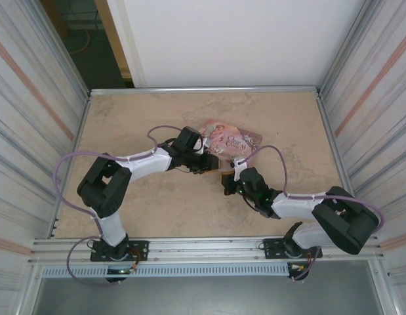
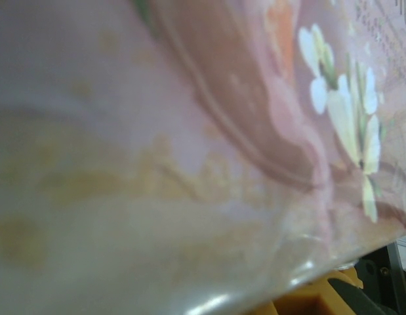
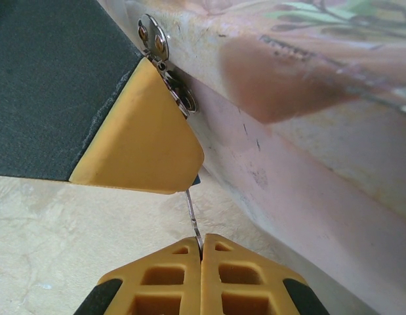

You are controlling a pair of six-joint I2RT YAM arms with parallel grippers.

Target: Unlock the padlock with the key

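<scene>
Tabletop [image 1: 157, 203] bears closed pink tin [image 1: 232, 141], key [image 3: 193, 213] beside it.

Pink illustrated tin [image 1: 237, 142] on table [image 1: 288, 118]

Two arms [image 1: 134, 164], one pink tin [image 1: 235, 139], one key [image 3: 193, 213].

Lettering on the pink tin [image 1: 233, 140] is partly legible.
</scene>
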